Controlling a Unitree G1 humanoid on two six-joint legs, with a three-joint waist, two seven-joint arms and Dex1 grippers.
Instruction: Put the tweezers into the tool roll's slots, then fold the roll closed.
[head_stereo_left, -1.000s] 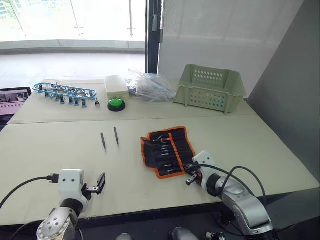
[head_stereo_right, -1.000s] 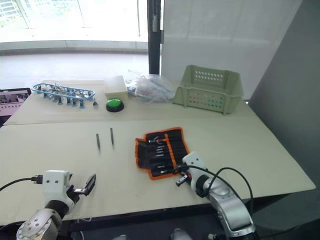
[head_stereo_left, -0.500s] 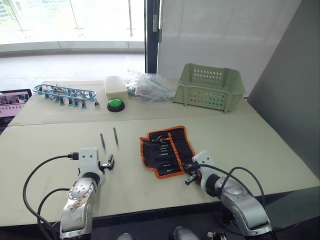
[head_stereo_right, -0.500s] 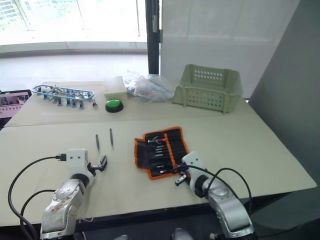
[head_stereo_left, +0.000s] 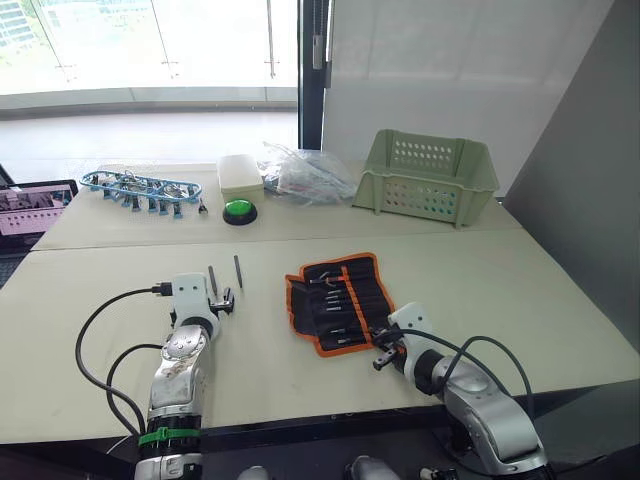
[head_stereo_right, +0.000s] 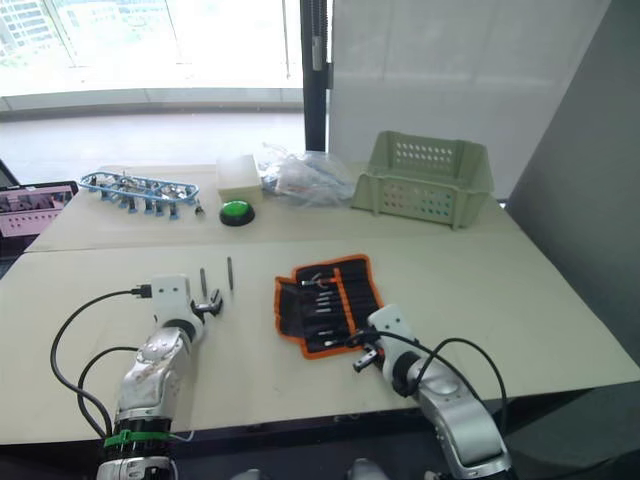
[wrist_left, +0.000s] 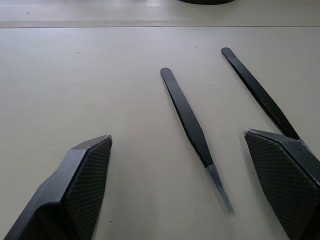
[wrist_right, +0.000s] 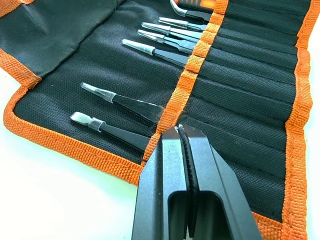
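Two loose black tweezers (head_stereo_left: 212, 281) (head_stereo_left: 238, 271) lie side by side on the beige table, left of the tool roll (head_stereo_left: 338, 300). The roll lies open and flat, black with orange edging. Several tweezers (wrist_right: 150, 49) sit in its slots. My left gripper (head_stereo_left: 222, 300) is open just short of the loose pair. In the left wrist view one of the tweezers (wrist_left: 192, 127) lies between my fingers, and the other (wrist_left: 255, 90) runs under one fingertip. My right gripper (wrist_right: 179, 131) is shut and holds nothing, its tips at the roll's orange centre stripe (wrist_right: 190, 75) near the front edge.
At the back stand a green plastic basket (head_stereo_left: 428, 176), a crumpled plastic bag (head_stereo_left: 305, 172), a white box (head_stereo_left: 238, 172), a green button (head_stereo_left: 240, 211) and a blue rack of clips (head_stereo_left: 140, 187). A screen (head_stereo_left: 35, 203) sits at the far left. The table's front edge is close to both arms.
My left arm has reached forward from the table's front edge up to the two loose tweezers. The right gripper has stayed at the roll's front edge.
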